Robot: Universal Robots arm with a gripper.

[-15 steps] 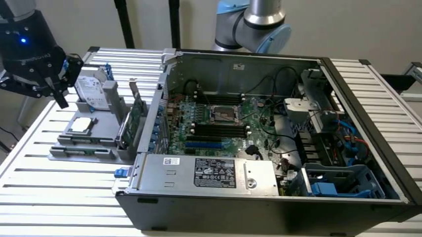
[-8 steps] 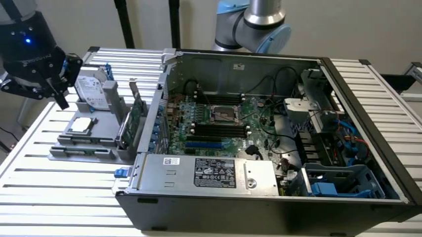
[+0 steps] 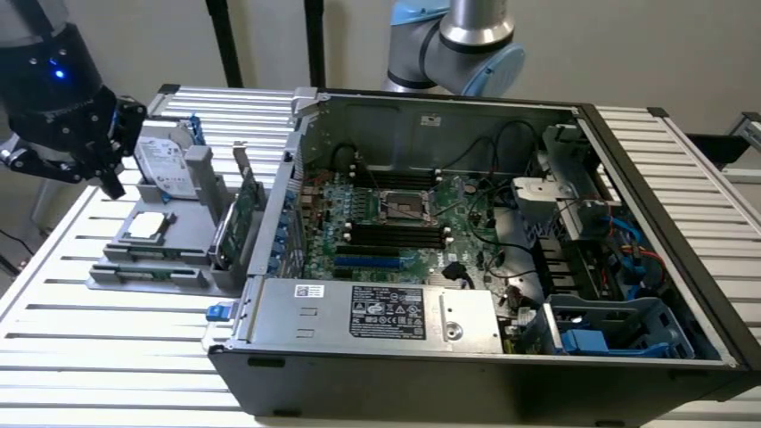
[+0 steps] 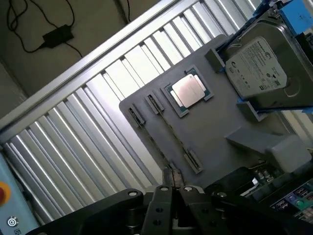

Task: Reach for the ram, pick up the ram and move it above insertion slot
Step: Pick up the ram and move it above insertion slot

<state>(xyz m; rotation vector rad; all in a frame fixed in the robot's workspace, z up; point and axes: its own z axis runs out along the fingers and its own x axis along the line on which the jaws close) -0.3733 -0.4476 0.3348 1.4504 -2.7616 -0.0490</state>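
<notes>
Reach step: the gripper (image 4: 172, 190), fingers together, hovers above what seems the ram (image 4: 174, 131), needing an aligned descent.

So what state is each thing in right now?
Computer case: open, side panel off.
Ram: seated in the gray tray, not held.
Processor: lying flat in the tray.
Hard drive: standing on edge in the tray.
Gripper: over the tray, clear of the ram.
</notes>
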